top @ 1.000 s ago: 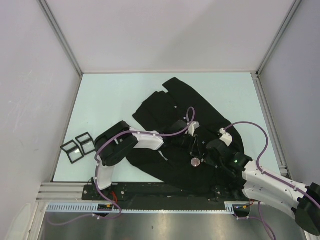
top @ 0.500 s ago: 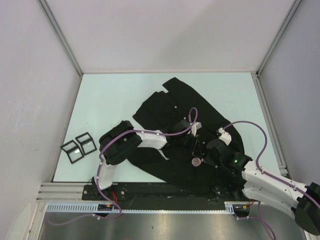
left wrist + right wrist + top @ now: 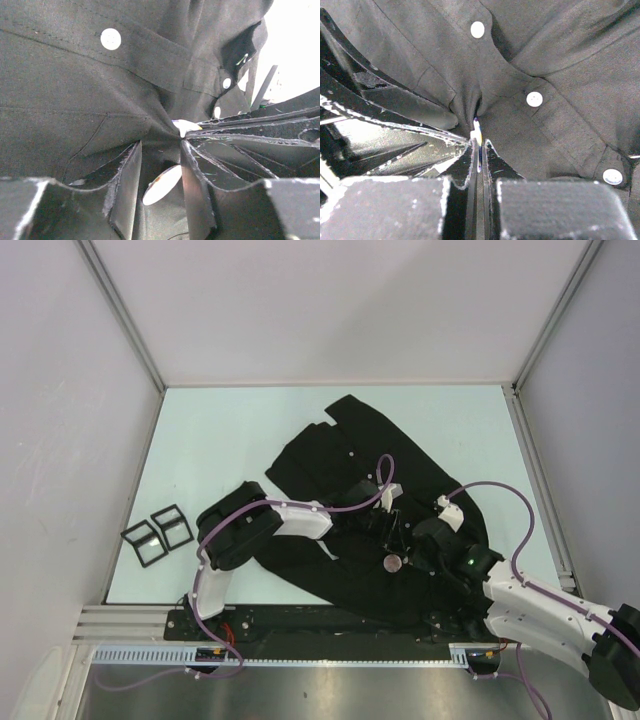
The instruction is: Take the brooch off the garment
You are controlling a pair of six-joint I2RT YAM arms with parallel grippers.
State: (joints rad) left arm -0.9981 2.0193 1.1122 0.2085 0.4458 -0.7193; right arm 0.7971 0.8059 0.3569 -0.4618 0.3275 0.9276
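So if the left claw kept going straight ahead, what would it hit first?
Probably the garment: black cloth puckers just beyond the left gripper, beside the shut right gripper. Depth is hard to judge.

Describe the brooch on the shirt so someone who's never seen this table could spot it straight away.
Find the big black shirt sprawled over the pale green table. Near the middle of its half closest to the robot lies the brooch, a small round disc. It is pale and shiny, and clearly larger than the tiny white buttons dotted along the cloth.
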